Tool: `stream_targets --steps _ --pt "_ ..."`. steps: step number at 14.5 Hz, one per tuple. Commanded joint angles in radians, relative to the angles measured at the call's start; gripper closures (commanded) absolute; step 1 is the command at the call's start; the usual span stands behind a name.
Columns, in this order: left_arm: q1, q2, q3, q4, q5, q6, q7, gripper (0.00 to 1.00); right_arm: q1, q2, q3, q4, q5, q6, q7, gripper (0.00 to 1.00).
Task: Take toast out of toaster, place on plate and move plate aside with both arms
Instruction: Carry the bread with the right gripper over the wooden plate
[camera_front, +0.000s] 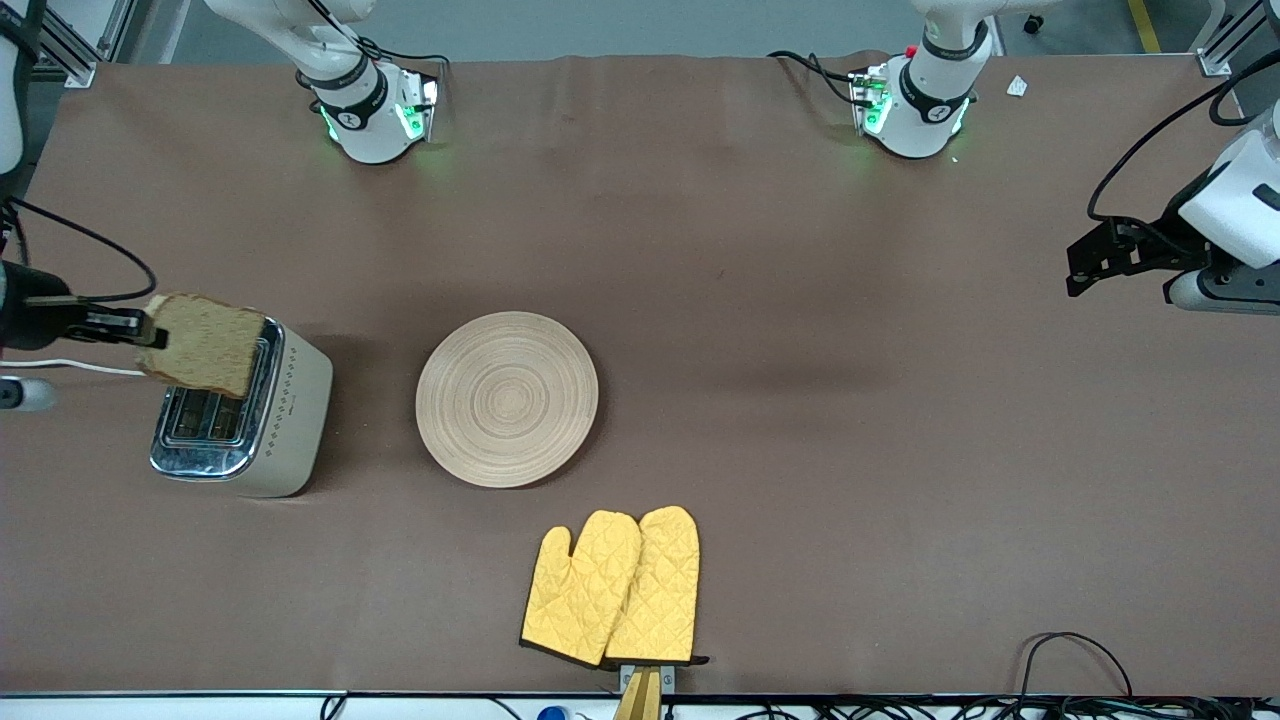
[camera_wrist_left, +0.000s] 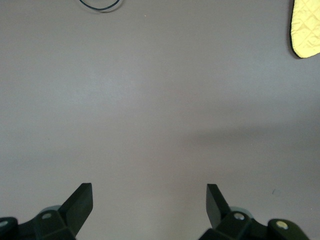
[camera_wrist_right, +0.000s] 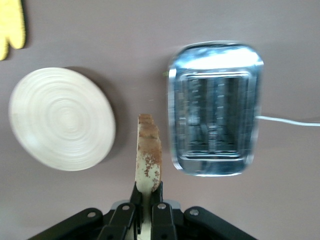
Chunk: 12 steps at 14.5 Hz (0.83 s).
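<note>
The right gripper (camera_front: 140, 328) pinches the toast (camera_front: 203, 344) by its edge, upright in the air over the toaster (camera_front: 240, 420); the plate (camera_front: 507, 398) lies beside the toaster, toward the left arm's end. The slice is brown, grainy, dark-crusted. The left gripper (camera_wrist_left: 149, 200) waits spread over bare table, well apart from the plate.

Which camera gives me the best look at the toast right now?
The front view: the toast shows its whole broad face, held by the right gripper over the toaster. The right wrist view shows it only edge-on; the left wrist view misses it.
</note>
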Motion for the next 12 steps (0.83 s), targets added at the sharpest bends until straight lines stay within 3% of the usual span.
stream_targets --steps 1,4,9,12 --pt "-0.003 0.001 -0.004 0.01 0.02 -0.012 -0.014 0.0 0.028 0.003 -0.002 -0.103 0.104 0.076 0.033 1.0" --pt "0.003 0.001 -0.004 0.01 0.02 -0.011 -0.014 0.0 0.057 0.0 -0.002 -0.301 0.257 0.276 0.032 1.0" --pt "0.005 0.001 -0.004 0.009 0.02 -0.011 -0.014 0.0 0.218 0.006 -0.002 -0.484 0.331 0.563 0.033 1.0" --pt "0.003 0.001 -0.004 0.009 0.02 -0.011 -0.014 0.0 0.304 0.029 -0.002 -0.522 0.359 0.691 0.032 1.0"
